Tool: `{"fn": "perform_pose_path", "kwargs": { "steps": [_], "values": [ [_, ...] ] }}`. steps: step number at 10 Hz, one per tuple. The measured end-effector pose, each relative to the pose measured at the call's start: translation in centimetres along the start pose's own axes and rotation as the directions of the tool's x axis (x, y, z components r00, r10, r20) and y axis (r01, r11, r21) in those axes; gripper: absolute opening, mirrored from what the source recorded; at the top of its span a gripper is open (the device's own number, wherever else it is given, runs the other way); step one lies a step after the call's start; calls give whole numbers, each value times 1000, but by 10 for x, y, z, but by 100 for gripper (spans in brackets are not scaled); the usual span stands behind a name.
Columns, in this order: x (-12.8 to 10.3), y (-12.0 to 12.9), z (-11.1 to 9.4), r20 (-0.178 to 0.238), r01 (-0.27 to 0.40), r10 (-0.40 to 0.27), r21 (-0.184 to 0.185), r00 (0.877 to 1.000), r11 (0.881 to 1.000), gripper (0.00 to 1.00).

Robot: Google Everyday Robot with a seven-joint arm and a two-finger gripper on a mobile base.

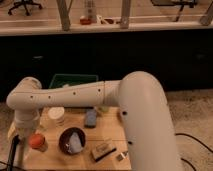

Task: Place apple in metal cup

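Observation:
The apple, small, round and orange-red, is at the front left of the wooden table. It appears to rest in the mouth of the metal cup, a short dull tan cup of which only a thin edge shows beneath the fruit. My arm reaches leftward over the table and bends down at the left edge. The gripper hangs just left of the apple, mostly pale and partly cut off by the picture's bottom edge.
A white round tub stands behind the apple. A wide dark bowl holding something pale sits to its right. A blue-grey object and a tan block are also on the table, and a green bin stands behind it.

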Motion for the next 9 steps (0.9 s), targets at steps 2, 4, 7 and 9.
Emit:
{"fn": "perform_pose_path", "kwargs": {
  "steps": [2, 4, 7, 9],
  "values": [
    [0, 0, -1, -4, 4, -4, 3, 1000, 1000, 80],
    [0, 0, -1, -4, 5, -5, 3, 1000, 1000, 80],
    [0, 0, -1, -4, 4, -4, 3, 1000, 1000, 80],
    [0, 0, -1, -4, 4, -4, 3, 1000, 1000, 80]
  ]
}}
